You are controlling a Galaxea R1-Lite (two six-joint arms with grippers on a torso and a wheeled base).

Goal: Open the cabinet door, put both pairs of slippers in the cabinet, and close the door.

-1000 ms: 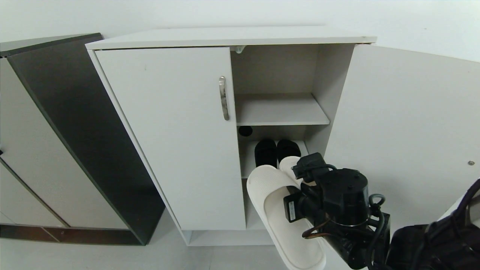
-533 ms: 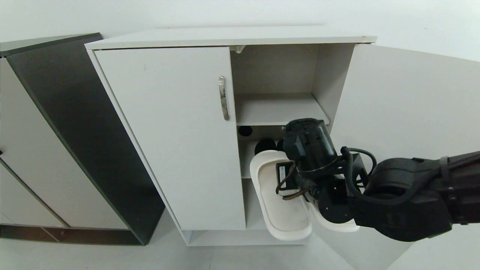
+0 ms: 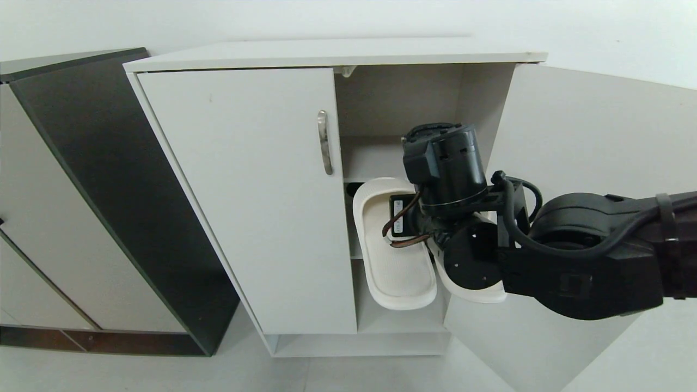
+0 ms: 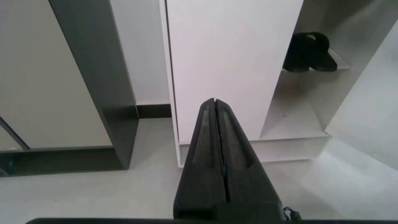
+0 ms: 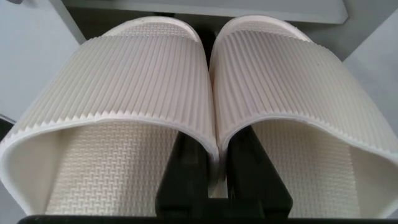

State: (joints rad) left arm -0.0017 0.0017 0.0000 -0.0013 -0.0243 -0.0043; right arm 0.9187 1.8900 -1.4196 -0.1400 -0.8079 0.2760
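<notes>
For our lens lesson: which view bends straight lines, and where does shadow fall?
Head view: the cabinet edges bow, wide-angle style; its inside is shaded. Left wrist view: black slippers sit in shadow. Right wrist view: white slippers evenly lit.

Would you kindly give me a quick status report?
Right gripper shut on white slippers, at cabinet opening. Left gripper shut, holding nothing. Black slippers already shelved inside.

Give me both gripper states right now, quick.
Left gripper: shut, holding nothing.
Right gripper: shut on the white slippers, pinching their inner walls together.
</notes>
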